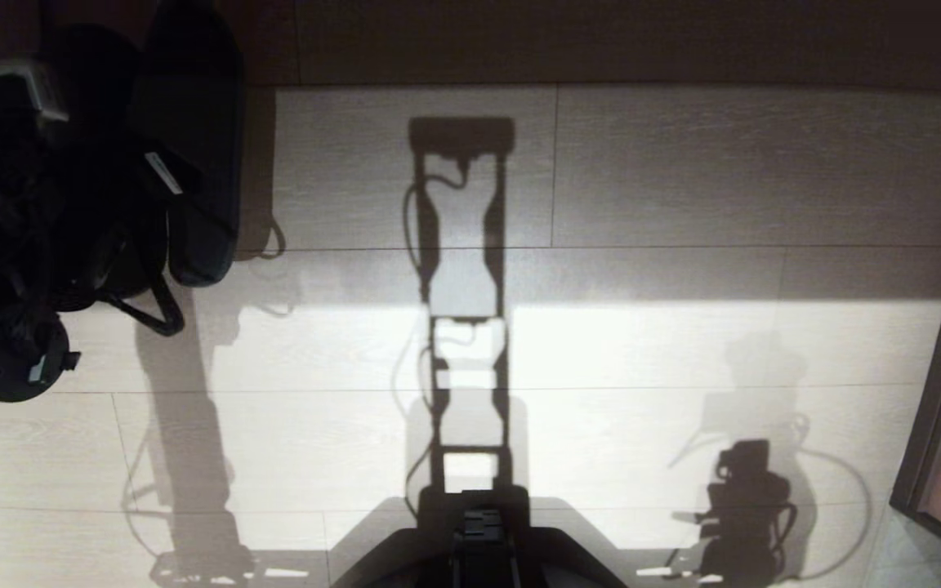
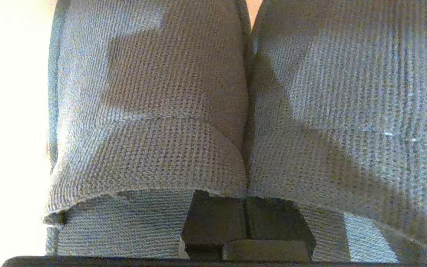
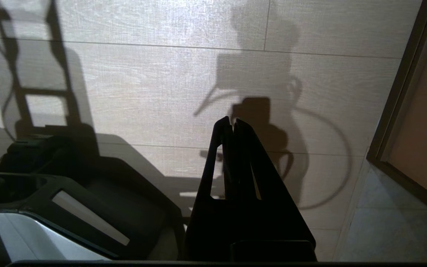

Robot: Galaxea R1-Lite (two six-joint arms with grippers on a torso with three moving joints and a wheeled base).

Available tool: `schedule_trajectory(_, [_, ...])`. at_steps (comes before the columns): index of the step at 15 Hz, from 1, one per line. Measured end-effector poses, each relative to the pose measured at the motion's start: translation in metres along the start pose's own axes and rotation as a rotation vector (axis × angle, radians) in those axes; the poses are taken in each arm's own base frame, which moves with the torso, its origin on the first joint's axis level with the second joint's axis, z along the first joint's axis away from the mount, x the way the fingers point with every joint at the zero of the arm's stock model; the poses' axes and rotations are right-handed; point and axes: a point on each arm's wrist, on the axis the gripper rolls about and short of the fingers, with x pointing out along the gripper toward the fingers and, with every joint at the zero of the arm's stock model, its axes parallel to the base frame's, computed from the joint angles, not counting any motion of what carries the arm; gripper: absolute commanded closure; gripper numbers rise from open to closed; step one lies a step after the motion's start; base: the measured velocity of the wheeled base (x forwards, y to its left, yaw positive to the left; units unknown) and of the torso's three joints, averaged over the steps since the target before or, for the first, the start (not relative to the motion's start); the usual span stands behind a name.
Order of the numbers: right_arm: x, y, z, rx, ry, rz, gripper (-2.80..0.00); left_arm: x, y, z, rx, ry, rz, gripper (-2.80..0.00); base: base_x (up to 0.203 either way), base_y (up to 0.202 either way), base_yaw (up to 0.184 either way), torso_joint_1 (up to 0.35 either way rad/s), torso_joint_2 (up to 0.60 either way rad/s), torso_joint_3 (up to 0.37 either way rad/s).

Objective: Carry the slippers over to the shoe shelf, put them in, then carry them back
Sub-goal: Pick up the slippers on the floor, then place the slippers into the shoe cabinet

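The slippers (image 2: 154, 111) fill the left wrist view, two dark woven-fabric uppers pressed side by side. My left gripper (image 2: 246, 200) is shut on them, its fingers (image 2: 213, 222) tucked into the two openings and pinching the inner walls together. In the head view the slippers (image 1: 193, 122) hang as a dark shape at the far left, off the floor, in front of my left arm (image 1: 5, 245). My right gripper (image 3: 232, 124) is shut on nothing, low on the right beside the base. I cannot make out the shoe shelf.
Pale wood-grain floor (image 1: 683, 343) stretches ahead, crossed by my own shadow. A dark band (image 1: 601, 41) runs along its far edge. A dark door frame (image 1: 936, 392) stands at the right. My base (image 1: 479, 539) shows at the near edge.
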Motion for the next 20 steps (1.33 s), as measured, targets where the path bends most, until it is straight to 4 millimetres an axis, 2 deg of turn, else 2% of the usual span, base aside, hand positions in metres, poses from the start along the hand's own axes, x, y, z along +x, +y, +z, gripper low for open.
schedule_trajectory(6, [0.0,0.0,0.0,0.0,0.0,0.0,0.0,-0.074,0.018,0.008,0.091,0.1,0.019,0.0,0.0,0.0,0.0,0.0,0.0,0.0])
schedule_trajectory(13, [0.0,0.0,0.0,0.0,0.0,0.0,0.0,-0.151,0.032,0.015,0.236,0.153,0.044,0.0,0.0,0.0,0.0,0.0,0.0,0.0])
schedule_trajectory(20, [0.0,0.0,0.0,0.0,0.0,0.0,0.0,-0.23,0.049,0.007,0.271,0.225,0.075,0.0,0.0,0.0,0.0,0.0,0.0,0.0])
